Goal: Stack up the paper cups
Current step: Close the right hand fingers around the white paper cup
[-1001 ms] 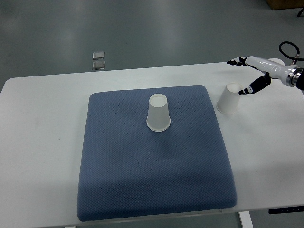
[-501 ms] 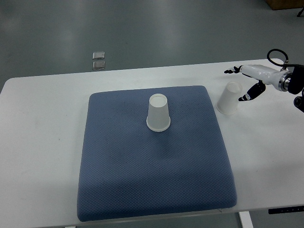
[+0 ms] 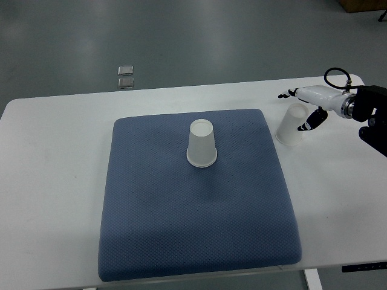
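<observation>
One white paper cup (image 3: 201, 144) stands upside down on the blue mat (image 3: 193, 199), near its far middle. A second white paper cup (image 3: 291, 125) stands upside down on the white table just right of the mat's far right corner. My right hand (image 3: 294, 110) comes in from the right edge and is open around the top of this second cup, with fingertips (image 3: 284, 95) beyond it and the thumb (image 3: 304, 125) on its near right side. It does not clearly grip the cup. The left arm is not in view.
The white table (image 3: 54, 181) extends around the mat on all sides. Two small grey squares (image 3: 126, 76) lie on the floor beyond the table's far edge. A black cable loop (image 3: 334, 77) sits on the right wrist.
My right hand has moved left toward the cup on the table, and its fingers now straddle the cup's top. Both cups stand where they were.
</observation>
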Action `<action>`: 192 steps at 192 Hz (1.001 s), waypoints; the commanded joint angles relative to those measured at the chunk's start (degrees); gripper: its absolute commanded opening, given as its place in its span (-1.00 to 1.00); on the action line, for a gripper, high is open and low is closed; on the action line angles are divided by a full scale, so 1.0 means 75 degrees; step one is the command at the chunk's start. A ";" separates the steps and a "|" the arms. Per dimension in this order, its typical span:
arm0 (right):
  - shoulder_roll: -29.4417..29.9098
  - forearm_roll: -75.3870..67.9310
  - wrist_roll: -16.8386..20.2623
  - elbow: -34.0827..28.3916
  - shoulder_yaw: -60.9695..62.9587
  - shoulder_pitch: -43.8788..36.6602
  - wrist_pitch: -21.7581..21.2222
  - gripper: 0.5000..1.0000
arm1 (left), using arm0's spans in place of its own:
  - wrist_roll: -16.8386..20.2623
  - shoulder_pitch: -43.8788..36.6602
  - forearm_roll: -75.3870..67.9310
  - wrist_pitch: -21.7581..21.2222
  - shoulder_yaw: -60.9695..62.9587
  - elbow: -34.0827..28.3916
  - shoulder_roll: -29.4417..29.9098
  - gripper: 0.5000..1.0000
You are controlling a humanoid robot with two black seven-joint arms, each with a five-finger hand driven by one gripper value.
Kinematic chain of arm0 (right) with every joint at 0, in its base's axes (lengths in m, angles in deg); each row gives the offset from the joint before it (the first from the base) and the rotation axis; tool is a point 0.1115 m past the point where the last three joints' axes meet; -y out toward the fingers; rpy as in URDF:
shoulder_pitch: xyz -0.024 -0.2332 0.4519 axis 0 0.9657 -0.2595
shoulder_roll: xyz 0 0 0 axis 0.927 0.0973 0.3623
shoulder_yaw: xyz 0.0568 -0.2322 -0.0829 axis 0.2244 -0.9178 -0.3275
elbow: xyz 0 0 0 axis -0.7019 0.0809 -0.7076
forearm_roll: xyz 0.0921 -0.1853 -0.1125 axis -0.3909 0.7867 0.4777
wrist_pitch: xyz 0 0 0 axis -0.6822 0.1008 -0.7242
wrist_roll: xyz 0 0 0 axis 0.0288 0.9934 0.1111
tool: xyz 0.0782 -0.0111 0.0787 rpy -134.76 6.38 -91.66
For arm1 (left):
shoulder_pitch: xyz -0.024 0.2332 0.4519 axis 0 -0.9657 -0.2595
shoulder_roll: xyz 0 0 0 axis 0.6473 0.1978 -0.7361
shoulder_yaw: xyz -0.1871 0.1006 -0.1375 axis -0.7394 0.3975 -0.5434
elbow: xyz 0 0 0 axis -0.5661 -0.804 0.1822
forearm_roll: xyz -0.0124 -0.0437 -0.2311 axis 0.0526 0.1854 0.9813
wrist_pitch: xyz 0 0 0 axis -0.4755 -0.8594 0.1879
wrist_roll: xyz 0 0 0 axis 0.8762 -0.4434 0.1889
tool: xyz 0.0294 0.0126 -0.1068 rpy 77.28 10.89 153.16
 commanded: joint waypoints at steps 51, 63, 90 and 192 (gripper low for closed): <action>0.0008 0.0009 -0.0012 0.0158 -0.0310 -0.0055 0.0028 0.28 | 0.0003 0.0000 -0.0003 0.0001 0.0000 0.0000 0.0000 1.00; 0.0008 0.0021 -0.0024 0.0158 -0.0310 -0.0067 0.0028 0.24 | 0.0003 0.0000 -0.0003 0.0001 0.0000 0.0000 0.0000 1.00; -0.0004 0.0032 -0.0036 0.0158 -0.0322 -0.0055 0.0028 0.19 | 0.0003 0.0000 -0.0003 0.0001 0.0000 0.0000 0.0000 1.00; -0.0016 0.0032 -0.0071 0.0158 -0.0404 -0.0067 0.0039 -0.65 | 0.0003 0.0000 -0.0003 0.0001 0.0000 0.0000 0.0000 1.00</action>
